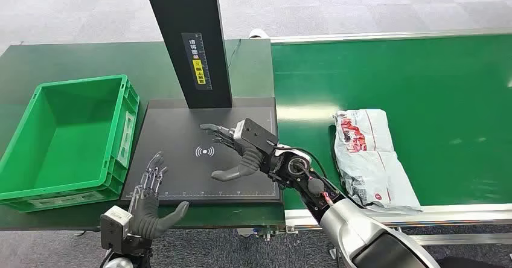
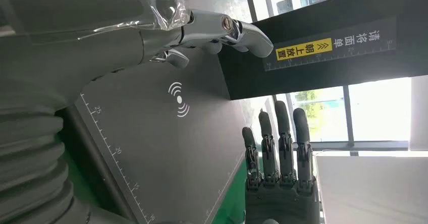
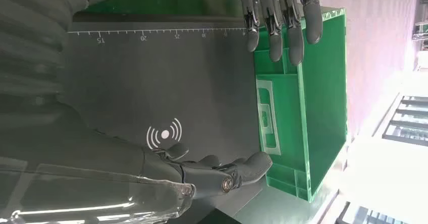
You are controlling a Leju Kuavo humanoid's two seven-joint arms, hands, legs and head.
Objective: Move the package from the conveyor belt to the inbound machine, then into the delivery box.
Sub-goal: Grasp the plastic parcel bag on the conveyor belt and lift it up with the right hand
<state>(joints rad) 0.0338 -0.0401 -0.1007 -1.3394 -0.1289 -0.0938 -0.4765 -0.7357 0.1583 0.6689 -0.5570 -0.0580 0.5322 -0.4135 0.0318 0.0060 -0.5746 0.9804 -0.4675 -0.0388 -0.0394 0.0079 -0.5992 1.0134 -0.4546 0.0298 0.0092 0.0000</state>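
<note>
Left hand [image 1: 151, 204] sits at the near edge of the scanner plate [image 1: 181, 129], fingers spread, holding nothing. Right hand [image 1: 238, 150] hovers over the plate (beside the wireless mark), also spread and empty. Package [image 1: 368, 159] lies on the green conveyor belt [image 1: 435, 87], untouched. Green box [image 1: 66, 138] sits just left of the plate.

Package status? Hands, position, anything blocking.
Both hands open: right hand over the scanner pad, left hand at its front edge. Package lies on conveyor belt, untouched. Nothing blocking.
</note>
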